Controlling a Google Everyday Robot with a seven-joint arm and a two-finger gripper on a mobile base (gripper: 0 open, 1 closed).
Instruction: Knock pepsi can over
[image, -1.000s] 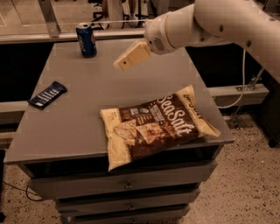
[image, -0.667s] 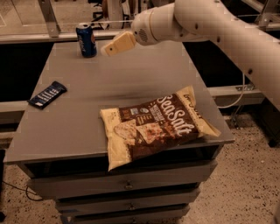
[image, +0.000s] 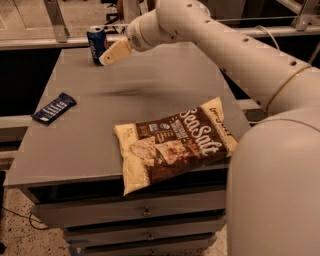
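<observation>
The pepsi can (image: 96, 44) stands at the far left corner of the table (image: 150, 100), so the gripper (image: 112, 53), just beside it and open and empty, should push sideways near its top rim.

A grey table (image: 160, 80) atop drawers (image: 145, 212) bears a brown Sea Salt chip bag (image: 175, 142) near right and a dark-blue snack bar (image: 54, 108) at the left edge. The gripper (image: 115, 51) hovers far left.

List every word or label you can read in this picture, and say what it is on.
"Sea Salt": on the chip bag.
Bag's smaller print: too small to read.
pepsi can: lettering too blurred.
snack bar wrapper: white marks, unreadable.
pincer, right beside the can: no text.
</observation>
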